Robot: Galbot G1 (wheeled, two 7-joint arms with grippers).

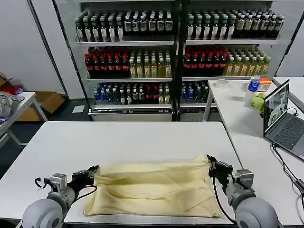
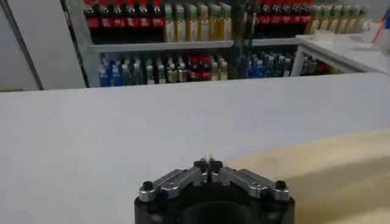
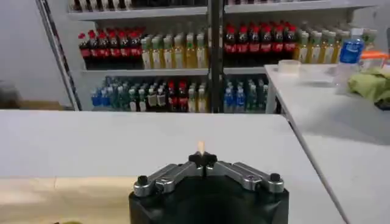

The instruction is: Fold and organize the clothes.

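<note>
The clothes (image 1: 154, 187), one pale cream-yellow garment, are held up by the far edge over the near part of the white table (image 1: 118, 142). My left gripper (image 1: 93, 172) is shut on the garment's far left corner, and a sliver of yellow fabric sticks out between its closed fingertips (image 2: 208, 164). My right gripper (image 1: 211, 165) is shut on the far right corner, with a similar tip of cloth showing above its tips (image 3: 201, 153). The garment (image 2: 317, 164) stretches away beside the left gripper and shows again in the right wrist view (image 3: 67, 198).
Shelves of bottled drinks (image 1: 175, 52) stand behind the table. A second white table (image 1: 266, 142) on the right carries a laptop (image 1: 282, 118), a water bottle (image 1: 254, 85) and a green item. A side table with a greyish cloth pile (image 1: 7, 104) stands far left.
</note>
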